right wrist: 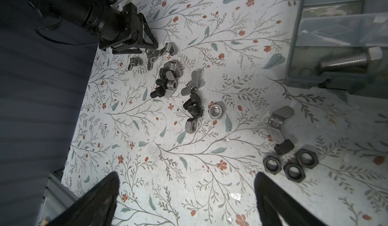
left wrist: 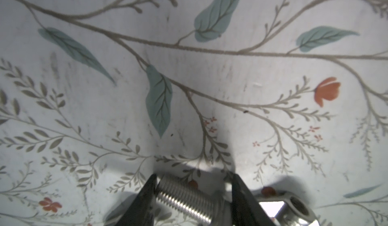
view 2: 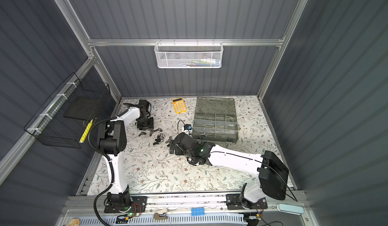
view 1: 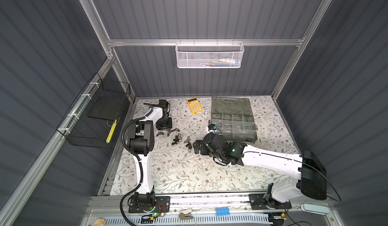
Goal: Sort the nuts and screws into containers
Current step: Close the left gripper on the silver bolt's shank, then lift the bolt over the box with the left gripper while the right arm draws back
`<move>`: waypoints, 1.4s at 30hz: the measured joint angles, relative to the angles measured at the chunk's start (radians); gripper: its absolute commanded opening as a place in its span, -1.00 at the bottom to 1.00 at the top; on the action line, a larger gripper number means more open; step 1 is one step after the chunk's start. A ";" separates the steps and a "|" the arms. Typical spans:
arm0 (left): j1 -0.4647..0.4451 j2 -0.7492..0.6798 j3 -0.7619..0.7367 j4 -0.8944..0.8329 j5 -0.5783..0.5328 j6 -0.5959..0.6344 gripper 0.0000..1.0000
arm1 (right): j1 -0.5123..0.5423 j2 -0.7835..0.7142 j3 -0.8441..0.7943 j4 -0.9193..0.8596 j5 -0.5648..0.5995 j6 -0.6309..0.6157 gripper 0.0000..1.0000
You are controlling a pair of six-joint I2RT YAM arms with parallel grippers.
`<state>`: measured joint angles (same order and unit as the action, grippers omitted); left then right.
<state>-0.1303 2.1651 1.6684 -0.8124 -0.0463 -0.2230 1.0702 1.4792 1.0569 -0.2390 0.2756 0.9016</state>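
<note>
Screws and nuts, small black and silver metal pieces, lie loose in a scatter on the floral-patterned surface, between the two arms and near the smoky grey translucent plastic organizer box, whose lid lies open toward the back wall. In the right wrist view the scatter comprises short black screws tangled with silver winged nuts, one silver hexagonal nut lying alone, and three black hexagonal nuts grouped near a further winged nut. A long silver bolt lies in the box's corner compartment nearest the scatter. The left claw is down at the surface, its two black fingers closed against the ends of a silver threaded screw, with another winged nut just beside one finger. The right claw hangs above the scatter, jaws spread wide and empty. A yellow rectangular calculator lies at the back of the surface.
</note>
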 measured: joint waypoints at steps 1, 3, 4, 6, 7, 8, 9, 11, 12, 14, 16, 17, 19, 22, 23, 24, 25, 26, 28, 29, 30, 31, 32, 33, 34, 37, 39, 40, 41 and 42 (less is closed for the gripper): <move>0.000 -0.004 -0.006 0.007 0.008 0.000 -0.12 | -0.003 0.000 -0.001 0.000 0.000 0.000 0.98; -0.002 -0.011 -0.016 0.018 0.023 0.000 -0.13 | -0.011 -0.001 -0.005 0.001 -0.001 0.001 0.99; -0.005 -0.013 -0.019 0.024 0.028 0.001 -0.14 | -0.014 -0.002 -0.007 0.002 -0.002 0.004 0.99; -0.009 -0.016 -0.025 0.034 0.037 0.002 -0.14 | -0.021 -0.005 -0.015 0.005 -0.002 0.008 0.98; -0.012 -0.021 -0.029 0.039 0.043 0.003 -0.14 | -0.024 -0.007 -0.019 0.005 -0.002 0.008 0.99; -0.015 -0.025 -0.034 0.045 0.051 0.003 -0.14 | -0.026 -0.011 -0.023 0.006 -0.002 0.009 0.99; -0.018 -0.028 -0.038 0.049 0.058 0.002 -0.14 | -0.029 -0.013 -0.025 0.005 -0.002 0.009 0.99; -0.024 -0.034 -0.044 0.055 0.079 0.002 -0.15 | -0.037 -0.026 -0.033 0.006 -0.003 0.009 0.98; -0.028 -0.035 -0.044 0.057 0.092 0.002 -0.15 | -0.042 -0.033 -0.037 0.006 -0.005 0.009 0.99; -0.035 -0.037 -0.044 0.064 0.107 0.002 -0.15 | -0.061 -0.043 -0.040 0.005 -0.016 0.008 0.99; -0.042 -0.039 -0.044 0.071 0.120 0.002 -0.16 | -0.086 -0.048 -0.040 0.006 -0.023 0.006 0.98; -0.046 -0.041 -0.044 0.074 0.124 0.002 -0.16 | -0.096 -0.048 -0.040 0.006 -0.026 0.005 0.99; -0.055 -0.047 -0.044 0.075 0.132 0.002 -0.16 | -0.127 -0.048 -0.041 0.006 -0.038 -0.003 0.98; -0.066 -0.067 -0.044 0.074 0.147 -0.006 -0.16 | -0.177 -0.056 -0.046 0.005 -0.061 -0.021 0.98; -0.068 -0.075 -0.045 0.074 0.153 -0.010 -0.16 | -0.193 -0.060 -0.047 0.003 -0.069 -0.026 0.98; -0.070 -0.090 -0.045 0.074 0.159 -0.016 -0.16 | -0.215 -0.067 -0.048 0.001 -0.075 -0.035 0.98; -0.073 -0.103 -0.046 0.074 0.164 -0.022 -0.16 | -0.229 -0.071 -0.049 0.000 -0.081 -0.041 0.99; -0.076 -0.122 -0.049 0.076 0.171 -0.027 -0.16 | -0.251 -0.079 -0.049 -0.002 -0.089 -0.052 0.98; -0.085 -0.163 -0.056 0.076 0.182 -0.040 -0.16 | -0.294 -0.092 -0.049 -0.002 -0.101 -0.071 0.99; -0.090 -0.185 -0.058 0.076 0.188 -0.047 -0.16 | -0.312 -0.097 -0.049 -0.002 -0.108 -0.078 0.98; -0.097 -0.206 -0.059 0.077 0.193 -0.055 -0.16 | -0.337 -0.105 -0.049 -0.003 -0.117 -0.089 0.98; -0.104 -0.222 -0.059 0.077 0.199 -0.062 -0.16 | -0.358 -0.110 -0.049 -0.003 -0.126 -0.097 0.99; -0.113 -0.238 -0.059 0.077 0.205 -0.072 -0.16 | -0.375 -0.114 -0.050 -0.002 -0.134 -0.102 0.98; -0.126 -0.253 -0.059 0.080 0.210 -0.082 -0.15 | -0.397 -0.119 -0.051 -0.002 -0.142 -0.110 0.99; -0.142 -0.266 -0.059 0.084 0.216 -0.094 -0.15 | -0.418 -0.124 -0.053 -0.002 -0.146 -0.118 0.98; -0.196 -0.284 -0.058 0.099 0.227 -0.129 -0.14 | -0.476 -0.130 -0.060 0.001 -0.169 -0.141 0.98; -0.242 -0.284 -0.054 0.103 0.232 -0.151 -0.14 | -0.509 -0.131 -0.066 0.004 -0.183 -0.154 0.99; -0.267 -0.283 -0.050 0.103 0.233 -0.161 -0.14 | -0.529 -0.131 -0.069 0.004 -0.192 -0.163 0.99; -0.288 -0.283 -0.047 0.102 0.234 -0.170 -0.14 | -0.546 -0.131 -0.071 0.004 -0.202 -0.168 0.98; -0.312 -0.282 -0.037 0.102 0.235 -0.180 -0.14 | -0.565 -0.131 -0.072 0.005 -0.210 -0.172 0.99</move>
<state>-0.4423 1.8835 1.6310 -0.7105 0.1886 -0.4030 0.5056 1.3483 0.9852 -0.2340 0.0658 0.7300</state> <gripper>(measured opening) 0.523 0.992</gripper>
